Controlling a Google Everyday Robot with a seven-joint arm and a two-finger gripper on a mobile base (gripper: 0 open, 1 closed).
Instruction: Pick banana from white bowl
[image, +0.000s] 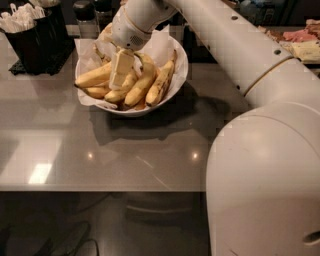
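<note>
The white bowl (172, 90) stands on the grey counter, lined with crumpled white paper and holding several bananas. The banana (145, 79), long, curved and bright yellow, lies in the middle of the pile. A brown-streaked banana (162, 82) lies to its right, and shorter yellow ones (92, 76) lie to its left. My gripper (119, 85) reaches down into the bowl from above. It sits over the pile just left of the banana, among the shorter ones. Its wrist hides the back of the bowl.
Black cutlery containers (32, 37) with white utensils stand at the back left. Dark shakers (85, 17) stand behind the bowl. A tray of food (300, 42) is at the far right. My arm and base (265, 175) fill the right side. The counter's front edge (100, 189) runs below.
</note>
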